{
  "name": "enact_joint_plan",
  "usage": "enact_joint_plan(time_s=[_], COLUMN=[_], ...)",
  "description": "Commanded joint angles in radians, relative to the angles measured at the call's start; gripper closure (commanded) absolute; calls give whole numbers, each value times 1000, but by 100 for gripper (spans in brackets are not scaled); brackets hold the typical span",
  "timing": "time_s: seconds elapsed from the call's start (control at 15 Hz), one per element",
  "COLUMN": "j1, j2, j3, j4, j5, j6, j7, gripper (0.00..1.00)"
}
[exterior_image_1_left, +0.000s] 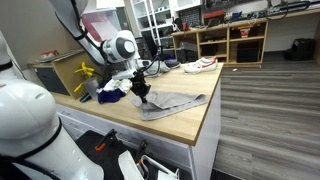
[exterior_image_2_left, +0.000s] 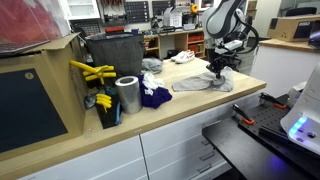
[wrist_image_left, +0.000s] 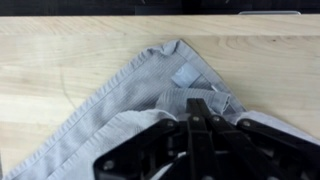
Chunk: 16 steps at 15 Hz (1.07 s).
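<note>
A grey cloth (exterior_image_1_left: 172, 103) lies spread on the wooden counter (exterior_image_1_left: 200, 120); it also shows in the other exterior view (exterior_image_2_left: 200, 83) and fills the wrist view (wrist_image_left: 110, 120). My gripper (exterior_image_1_left: 143, 93) is down on the cloth, its fingers closed together and pinching a bunched fold of fabric (wrist_image_left: 195, 100) near a corner. In an exterior view the gripper (exterior_image_2_left: 217, 72) stands upright over the cloth's far part. The cloth's corner with a small tag (wrist_image_left: 185, 75) lies just beyond the fingertips.
A dark blue cloth (exterior_image_2_left: 155, 97) and a white cloth (exterior_image_2_left: 152, 66) lie beside the grey one. A metal can (exterior_image_2_left: 127, 95), yellow tools (exterior_image_2_left: 92, 72) and a dark bin (exterior_image_2_left: 112, 55) stand along the counter. A white shoe (exterior_image_1_left: 203, 65) lies on the far end of the counter.
</note>
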Motion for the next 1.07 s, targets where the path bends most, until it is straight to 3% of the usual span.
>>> enact_joint_plan(time_s=[0.0, 0.4, 1.0], j1=[-15, -19, 4], j2=[-11, 55, 265], j3=[-10, -21, -47], j4=[73, 252, 589], j5=[-17, -43, -64], j6=[-7, 4, -15], j7=[15, 22, 35], gripper=[100, 100, 100])
